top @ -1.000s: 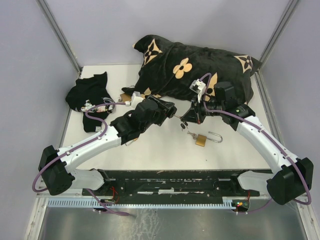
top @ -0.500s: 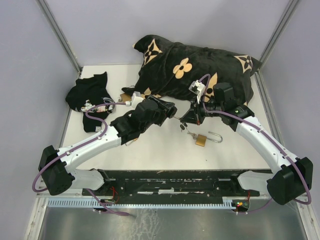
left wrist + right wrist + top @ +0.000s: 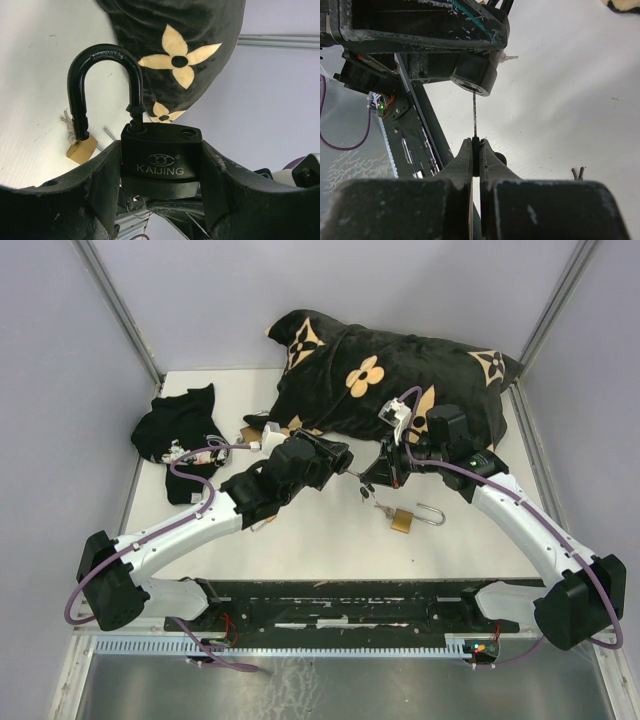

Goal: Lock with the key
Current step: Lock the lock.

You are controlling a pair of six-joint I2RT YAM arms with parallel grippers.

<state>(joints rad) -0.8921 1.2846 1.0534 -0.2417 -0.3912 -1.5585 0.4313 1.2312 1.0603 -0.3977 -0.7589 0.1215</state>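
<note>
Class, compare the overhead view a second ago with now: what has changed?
Nothing visibly changed. The left gripper still holds the black padlock, shackle open; the right gripper still pinches the key at its underside; the brass padlock is unmoved.

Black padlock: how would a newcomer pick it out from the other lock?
In front of the black flowered cushion, the left gripper holds the black padlock. Unlike the brass padlock lying loose nearby, it is stamped KAIJING, with a black open shackle.
</note>
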